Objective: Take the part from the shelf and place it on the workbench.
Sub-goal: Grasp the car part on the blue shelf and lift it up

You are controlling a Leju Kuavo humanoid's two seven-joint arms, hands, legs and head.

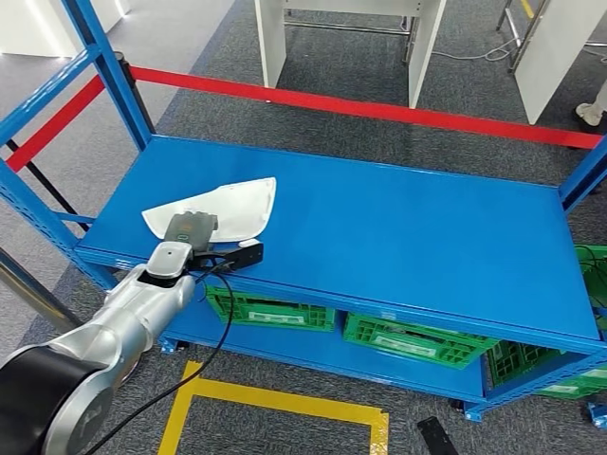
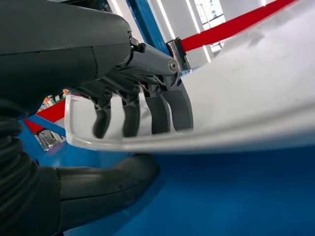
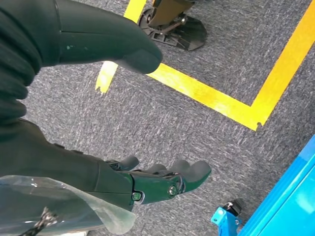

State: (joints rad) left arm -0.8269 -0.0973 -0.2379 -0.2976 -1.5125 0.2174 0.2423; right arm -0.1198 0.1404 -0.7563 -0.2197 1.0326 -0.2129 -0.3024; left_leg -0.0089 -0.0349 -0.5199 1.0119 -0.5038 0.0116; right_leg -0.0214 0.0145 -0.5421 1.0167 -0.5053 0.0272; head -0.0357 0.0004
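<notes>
Clamping the white part [image 2: 237,93] on the shelf [image 1: 401,237], left hand [image 2: 122,83] fingers [image 2: 169,108] above, thumb beneath; right hand [image 3: 111,142] spread, empty.

Grey carpet floor [image 1: 214,57], yellow floor tape [image 1: 286,403], red barrier belt [image 1: 372,107], white furniture legs [image 1: 272,43]

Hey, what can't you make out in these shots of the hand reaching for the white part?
- Head view: the left hand covers the white part where they meet, hiding the grip.
- Left wrist view: the part's far end is blurred; whether the thumb touches it is unclear.
- Head view: crate contents hidden under the shelf.
</notes>
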